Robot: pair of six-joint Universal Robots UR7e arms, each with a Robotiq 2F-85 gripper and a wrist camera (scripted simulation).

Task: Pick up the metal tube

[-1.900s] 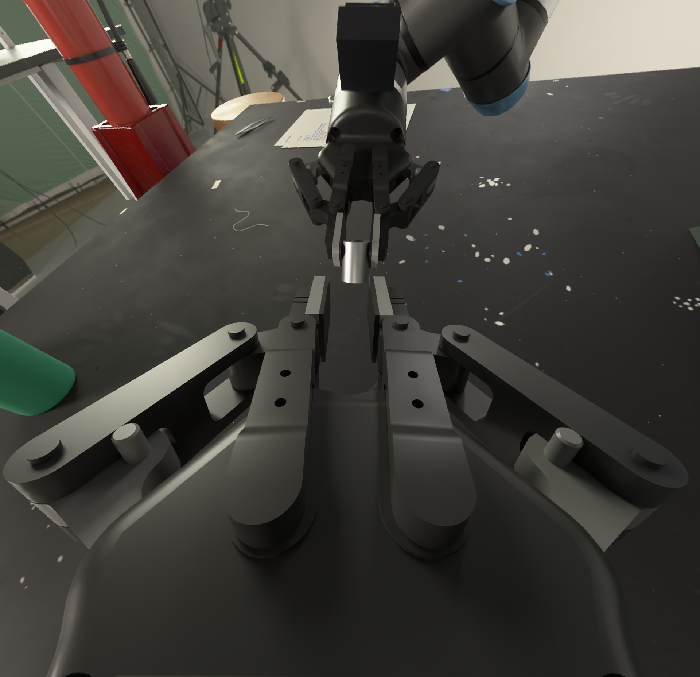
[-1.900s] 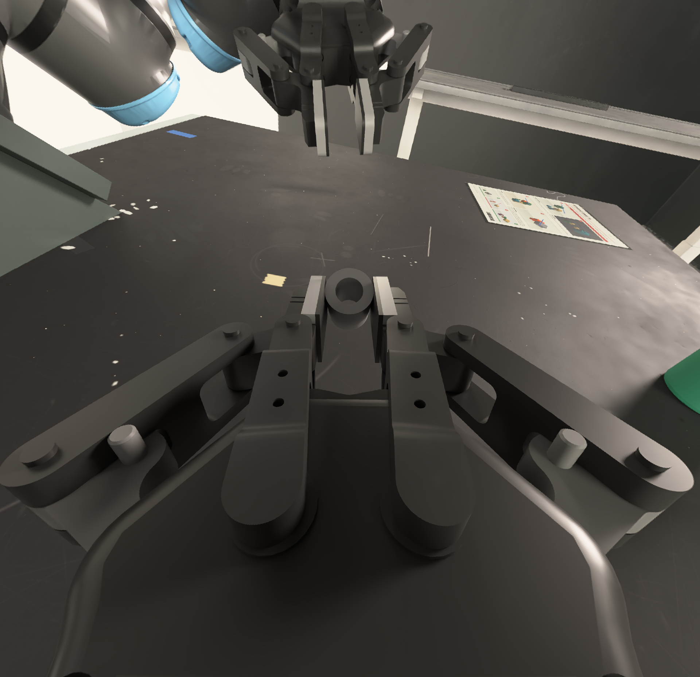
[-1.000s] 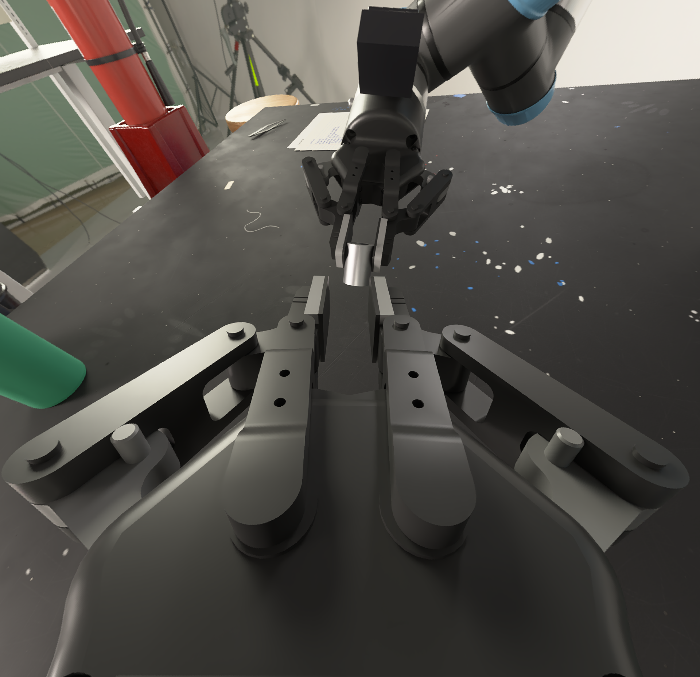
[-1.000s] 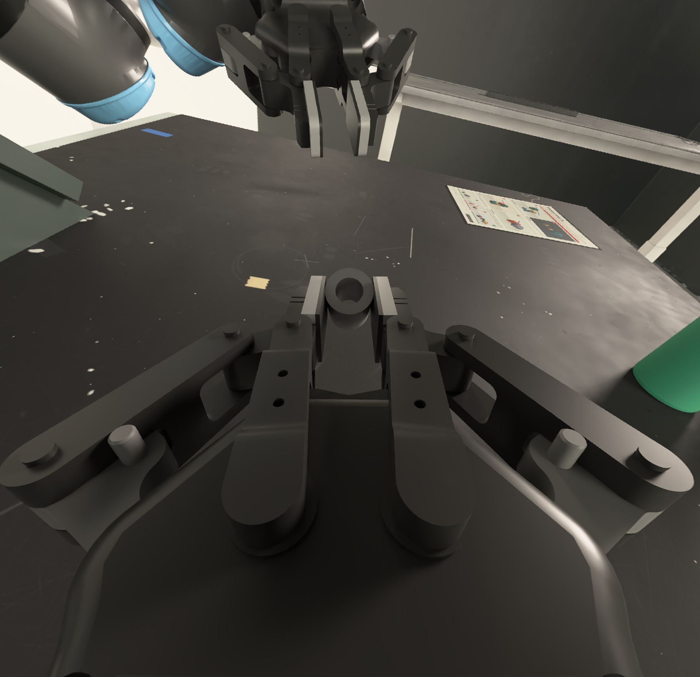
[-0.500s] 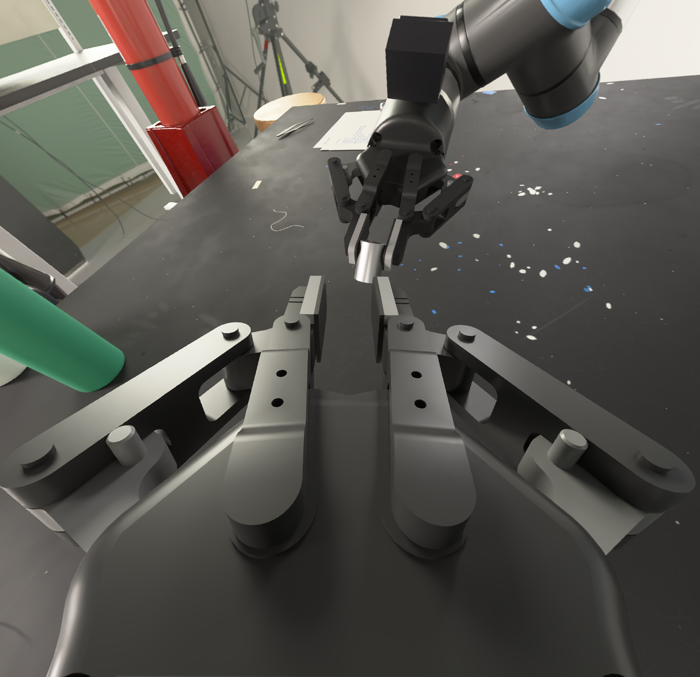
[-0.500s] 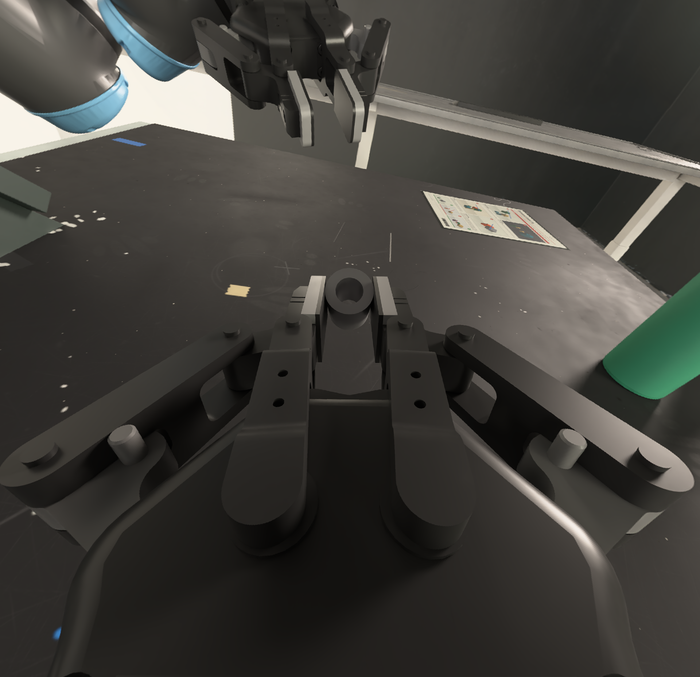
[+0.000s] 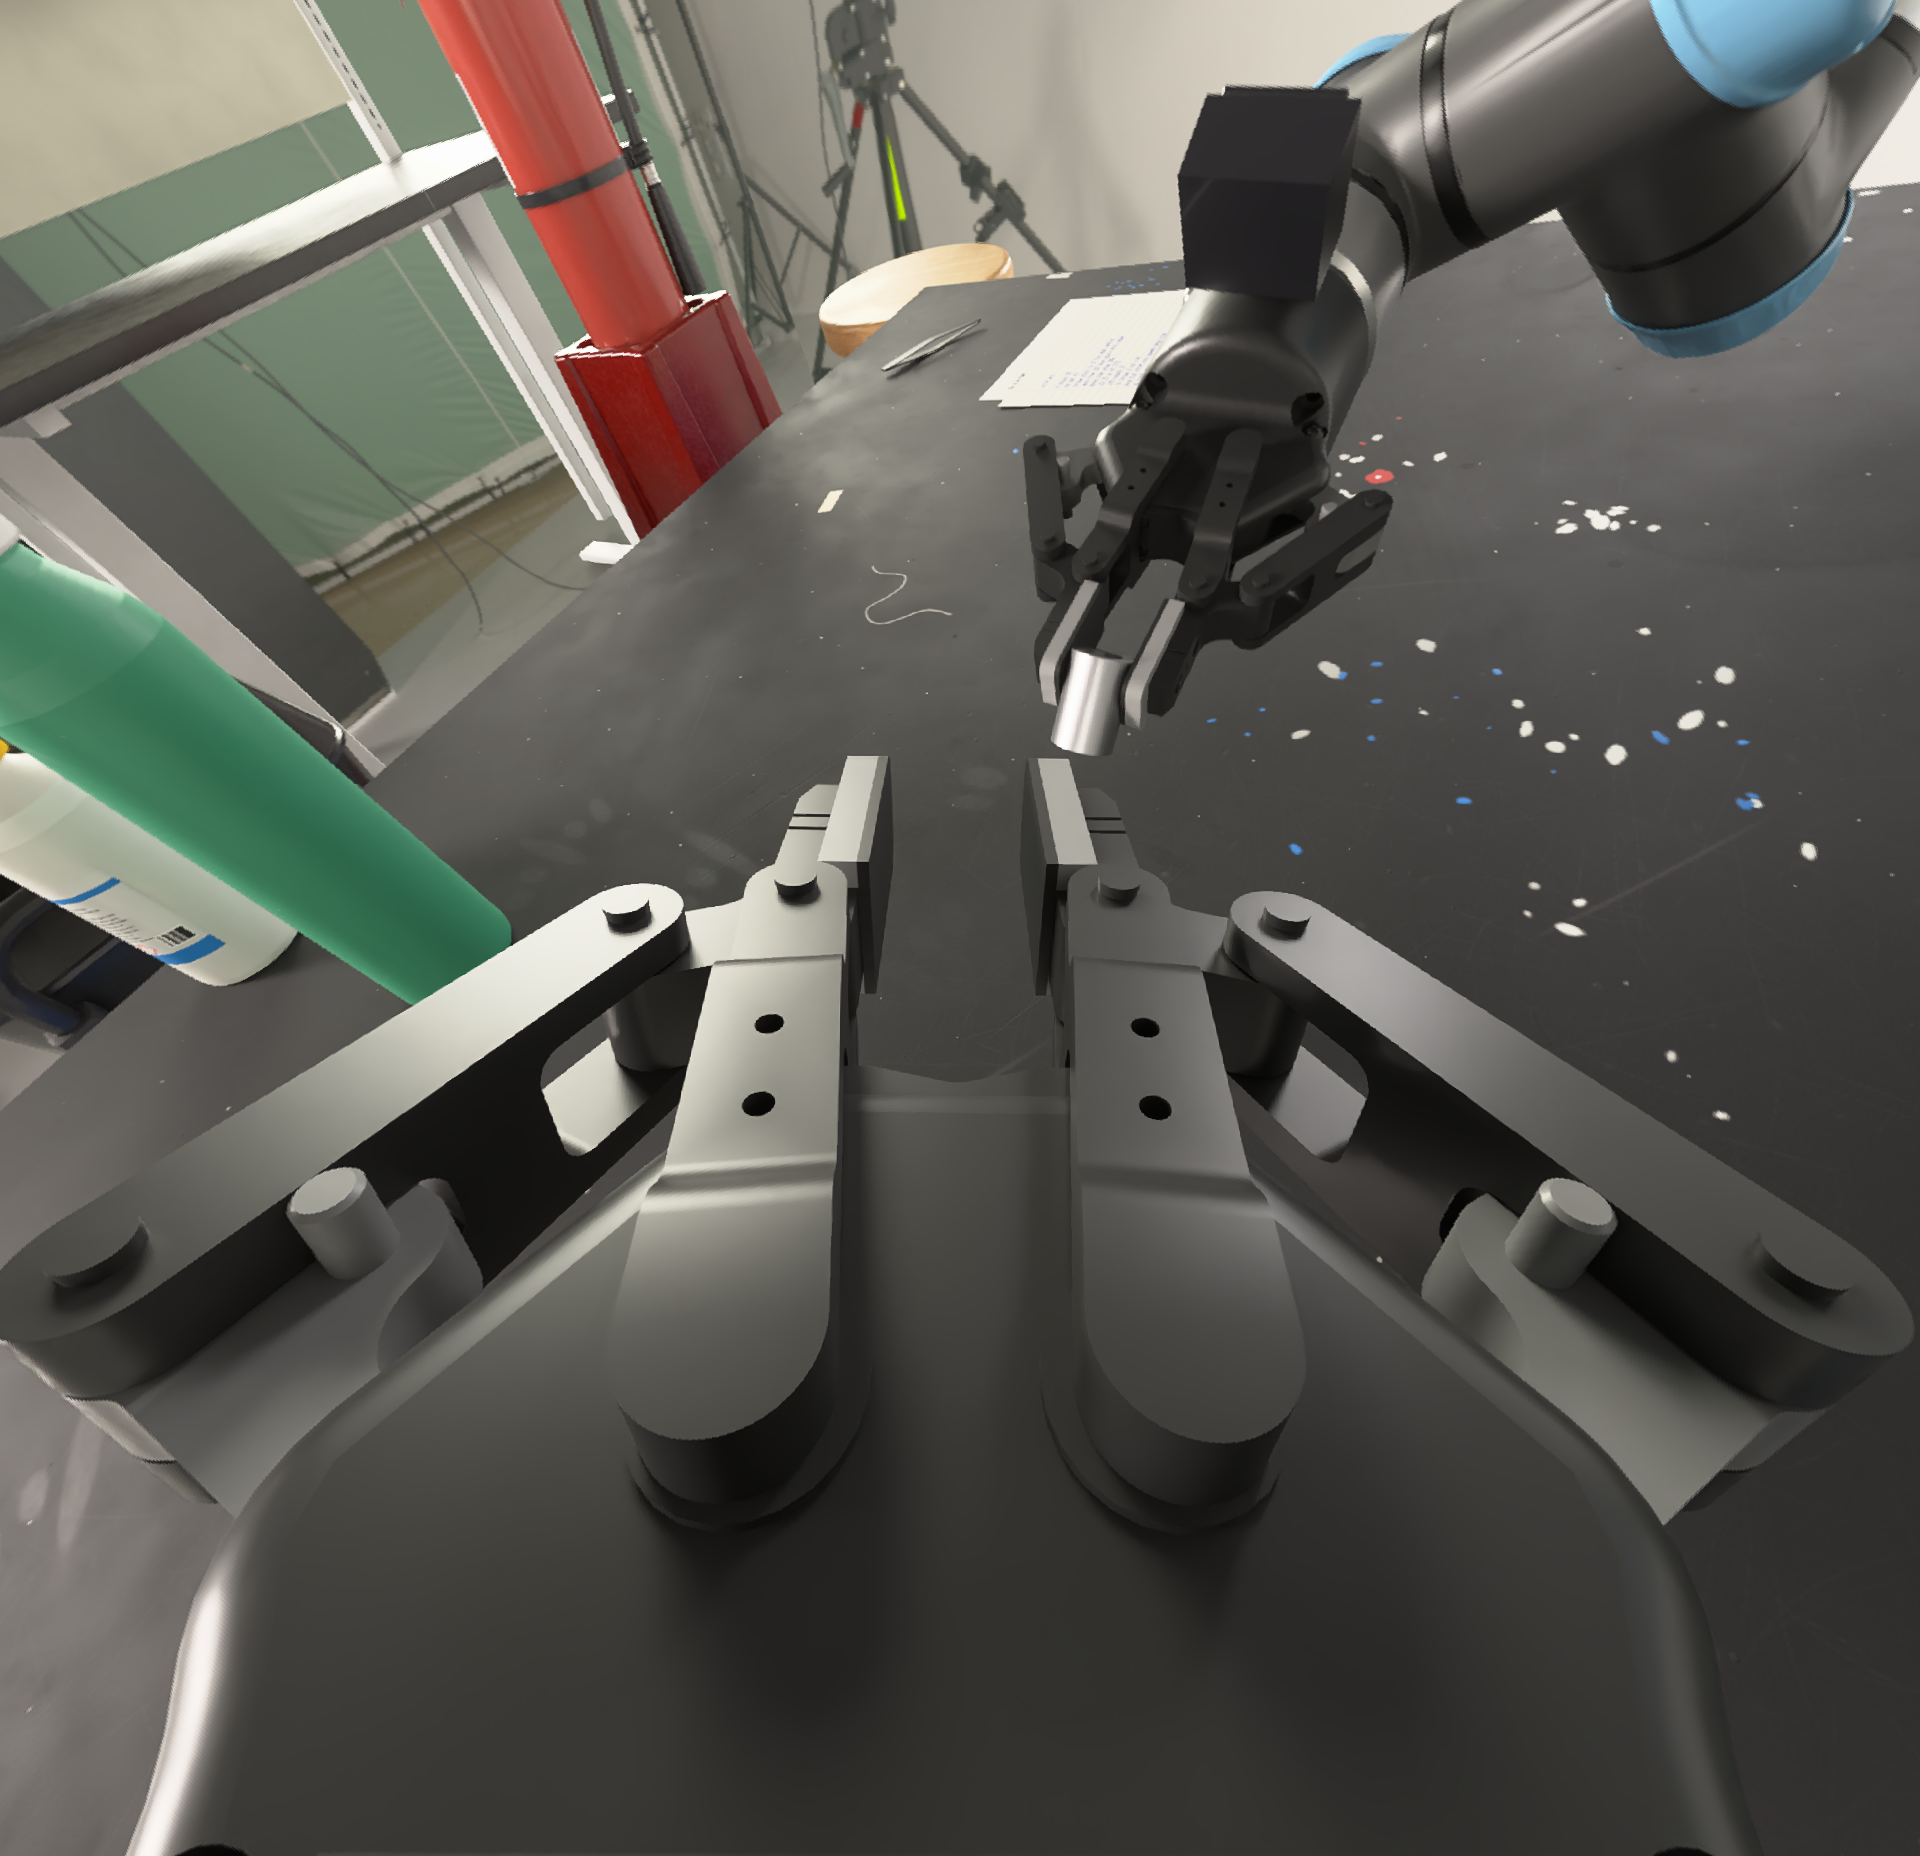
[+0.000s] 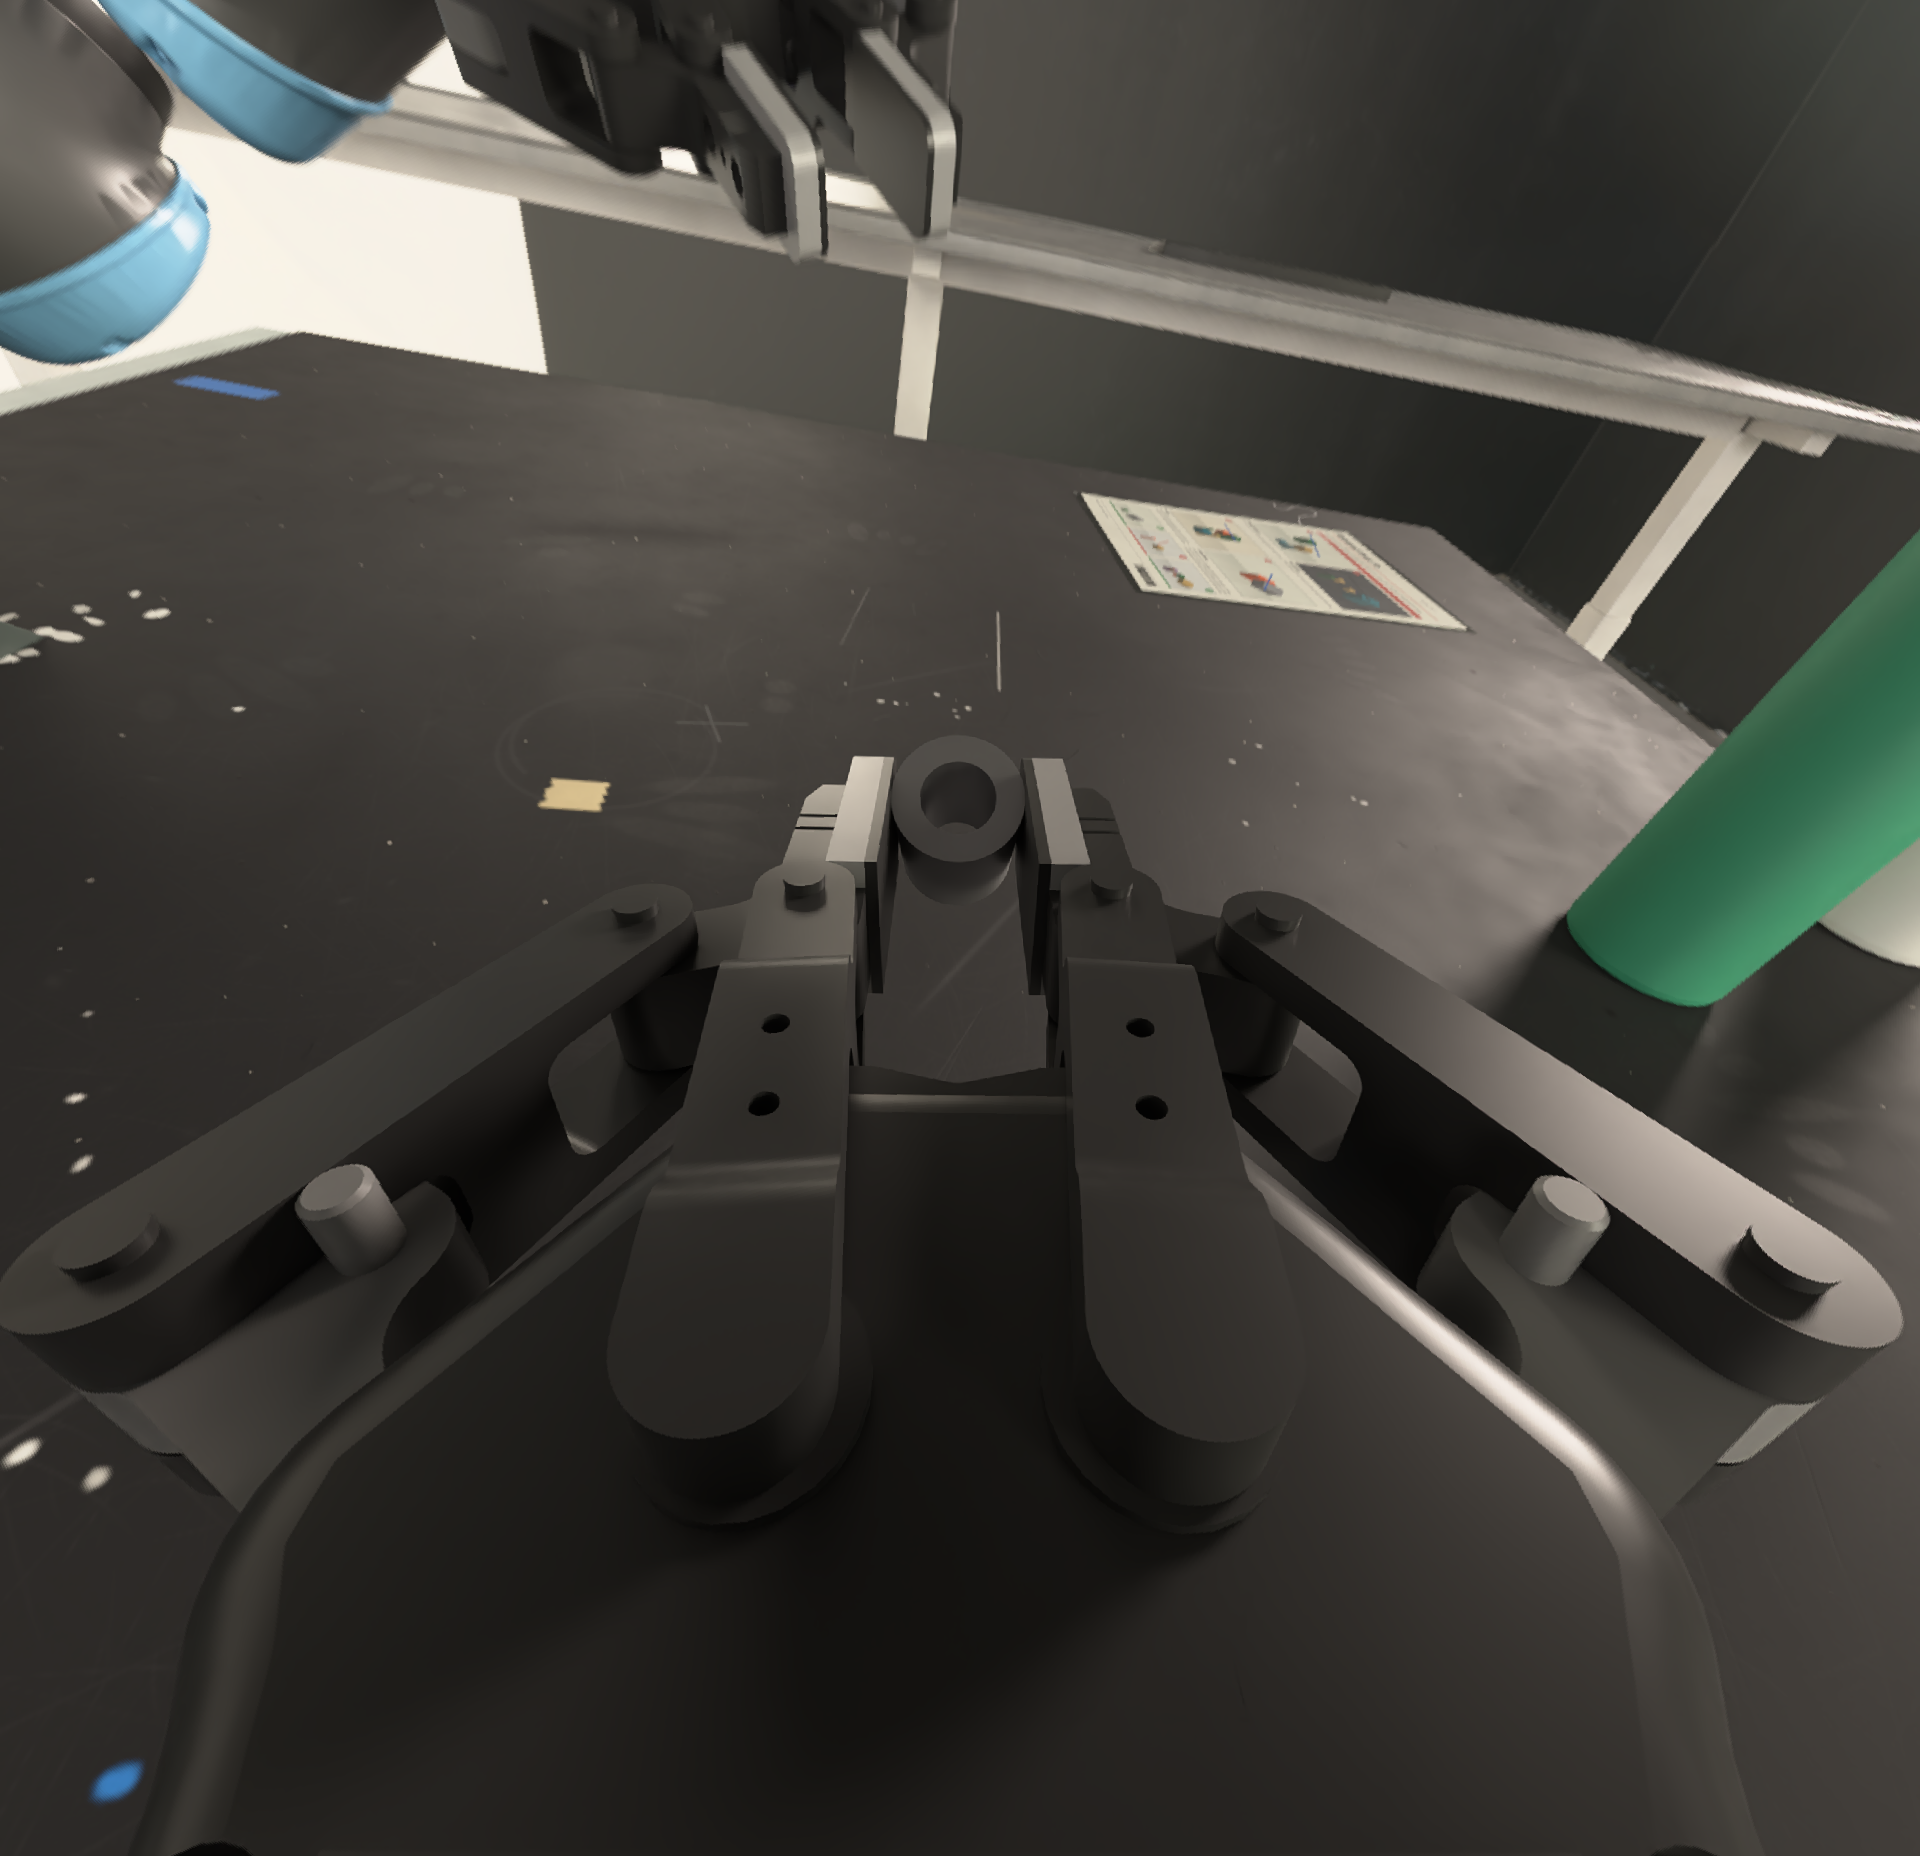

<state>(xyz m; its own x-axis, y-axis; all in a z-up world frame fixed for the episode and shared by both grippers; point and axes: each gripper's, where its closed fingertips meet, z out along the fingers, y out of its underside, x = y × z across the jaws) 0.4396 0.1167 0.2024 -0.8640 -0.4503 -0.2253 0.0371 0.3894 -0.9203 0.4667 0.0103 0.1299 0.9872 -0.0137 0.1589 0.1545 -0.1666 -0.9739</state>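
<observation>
1. Right wrist view: my right gripper has its fingers pinching the short grey metal tube, bore facing the camera, held clear above the dark speckled bench.
2. My left gripper holds nothing, its fingers spread apart.
3. Judgement: pick-up is achieved; only holding remains.
4. Compared with half a second ago, the tall green cylinder appears larger in both views, and the tube sits further right in the left wrist view.

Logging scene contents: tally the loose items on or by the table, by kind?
Metal tube: 1
Green cylinder: 1
White bottle: 1
Paper sheets: 2
Tweezers: 1
Total: 6
</observation>
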